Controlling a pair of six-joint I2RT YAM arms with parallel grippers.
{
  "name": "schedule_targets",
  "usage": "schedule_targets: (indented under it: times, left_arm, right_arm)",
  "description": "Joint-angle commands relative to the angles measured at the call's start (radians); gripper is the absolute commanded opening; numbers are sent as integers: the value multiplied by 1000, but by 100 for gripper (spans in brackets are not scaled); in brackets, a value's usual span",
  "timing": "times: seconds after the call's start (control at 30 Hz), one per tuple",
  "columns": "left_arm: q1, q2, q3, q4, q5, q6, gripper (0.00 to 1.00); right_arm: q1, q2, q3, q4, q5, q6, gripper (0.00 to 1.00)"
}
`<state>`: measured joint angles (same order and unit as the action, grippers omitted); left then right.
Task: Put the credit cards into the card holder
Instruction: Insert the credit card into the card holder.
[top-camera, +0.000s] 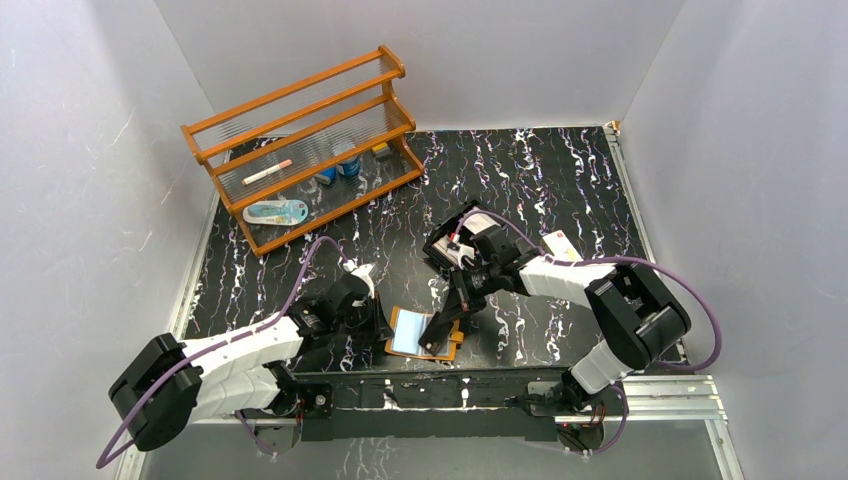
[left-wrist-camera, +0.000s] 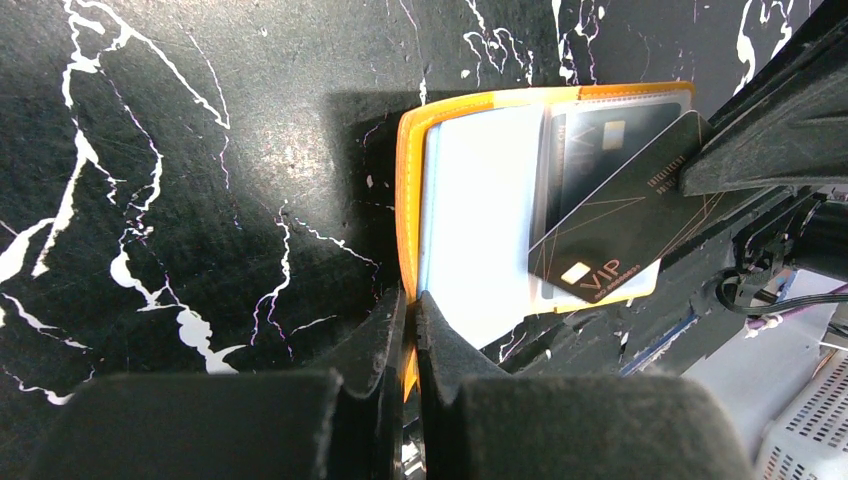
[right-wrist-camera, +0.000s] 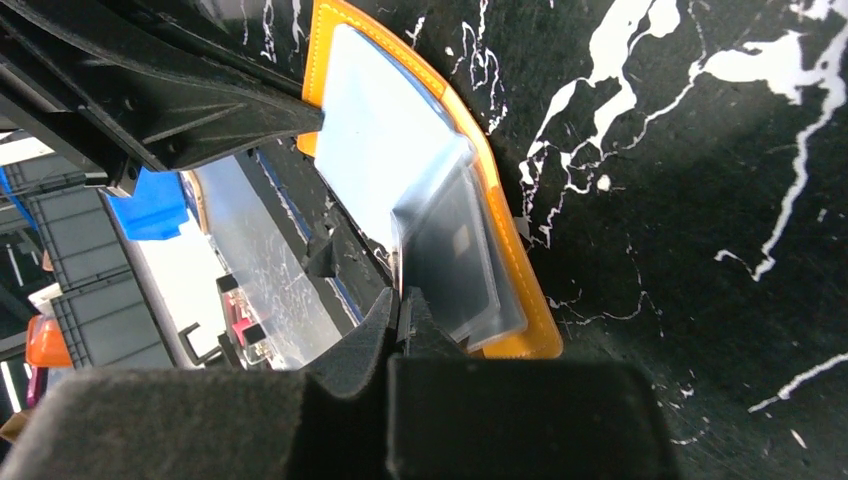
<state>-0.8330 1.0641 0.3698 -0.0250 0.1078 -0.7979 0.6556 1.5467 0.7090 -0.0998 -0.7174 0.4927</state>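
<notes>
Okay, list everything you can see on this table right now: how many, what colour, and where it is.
table: one, black with white veins, under everything.
rack: one, orange with clear shelves, far left.
rack items: a white stick, a pale blue oval, two blue pieces, a yellow piece; too small to name.
cream oblong item: one, beside the right arm.
card holder: one, orange, open, near edge between the arms.
sleeved card: one, dark, inside the holder.
black card: one, marked VIP, tilted over the sleeves.
left gripper: shut on the holder's orange edge.
right gripper: shut on the black card.
</notes>
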Motion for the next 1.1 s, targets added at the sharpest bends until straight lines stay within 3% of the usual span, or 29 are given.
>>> schedule_targets:
  times: [0.0,0.6,0.73,0.83,1.07]
  left_arm:
    - [-2,2,4,23,6,-9,0]
    - [-2,0,-6,34,5,-15,0]
    - [-1,3,-3,34,5,-11,0]
    - [-1,5,-2,36,12,-11,0]
    - [-1,2,-3,43,15,-16,0]
  right_arm:
    - [3,16,-19,112,-42,44,0]
    - [3,68,-25,96,-12,51,0]
    - [4,106,12,1,57,3,13]
    - [4,113,55,-64,90,-30,17]
    - [21,129,121,-109,118,-48,13]
